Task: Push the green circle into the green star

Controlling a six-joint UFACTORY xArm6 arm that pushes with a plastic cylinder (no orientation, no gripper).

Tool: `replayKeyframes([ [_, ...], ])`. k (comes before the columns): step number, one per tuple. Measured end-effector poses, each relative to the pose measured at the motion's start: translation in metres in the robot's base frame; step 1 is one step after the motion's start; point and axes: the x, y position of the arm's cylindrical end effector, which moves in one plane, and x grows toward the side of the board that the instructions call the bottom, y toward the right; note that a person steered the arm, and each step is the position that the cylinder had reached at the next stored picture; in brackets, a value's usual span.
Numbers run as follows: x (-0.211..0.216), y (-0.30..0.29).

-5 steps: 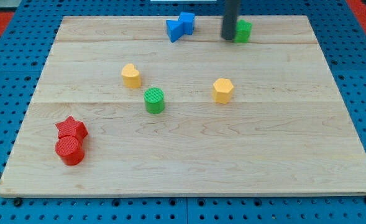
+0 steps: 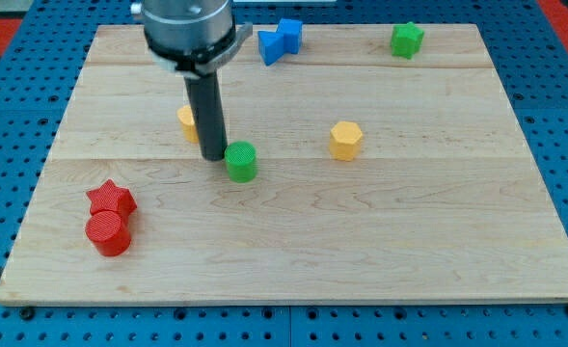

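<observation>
Standing near the middle of the wooden board (image 2: 293, 260), a little left of centre: my tip (image 2: 214, 157), the lower end of a straight dark rod hanging from a grey round mount at the upper left of the frame. No jaws here at all, only the bare rod, so nothing gripped or held. Just beside the tip, on its right and a touch lower: the green circle (image 2: 241, 161); whether touching or a hair apart, cannot tell. Far off at the upper right of the frame, close to the board's top edge: the green star (image 2: 406, 40), well apart from the green circle. Partly hidden behind the rod, at its left: a yellow block (image 2: 186, 120), shape not clear. Right of centre: a yellow hexagon (image 2: 345, 140), alone. At the top middle, by the upper edge: a blue triangle and a blue cube, side by side. At the lower left: a red star (image 2: 111, 200) with a red circle (image 2: 108, 233) touching it just below. Around the board: a blue pegboard surface (image 2: 13, 116).
</observation>
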Motion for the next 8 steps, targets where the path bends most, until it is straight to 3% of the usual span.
replayKeyframes([
  [3,0.039,0.182],
  [4,0.032,0.192],
  [5,0.006,0.229],
  [8,-0.159,0.255],
])
